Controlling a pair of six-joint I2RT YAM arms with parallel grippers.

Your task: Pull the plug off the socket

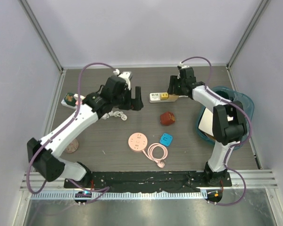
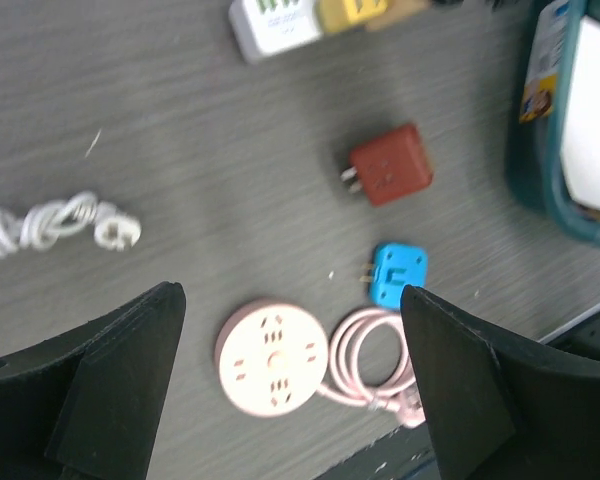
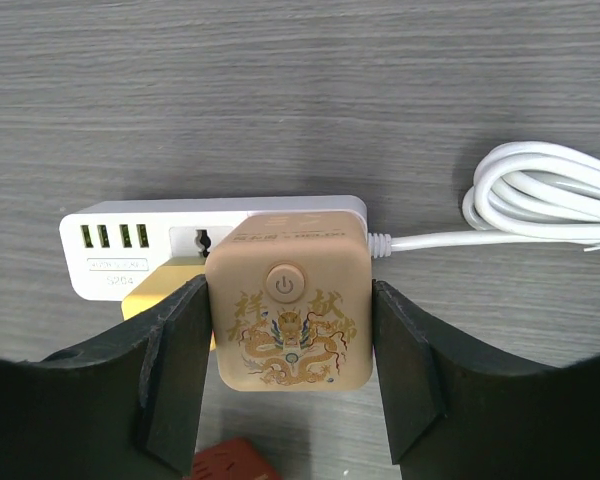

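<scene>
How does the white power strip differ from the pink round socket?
The white power strip is long and rectangular; the pink socket is round. The white power strip carries a tan plug; the pink socket has nothing plugged in. The white power strip has a white cord; the pink socket has a pink cord, coiled beside it. Both lie flat on the table.

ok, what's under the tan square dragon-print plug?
Under the tan plug: the white plastic power strip, with a yellow block peeking out at its lower left. Its prongs and the socket holes are covered.
</scene>
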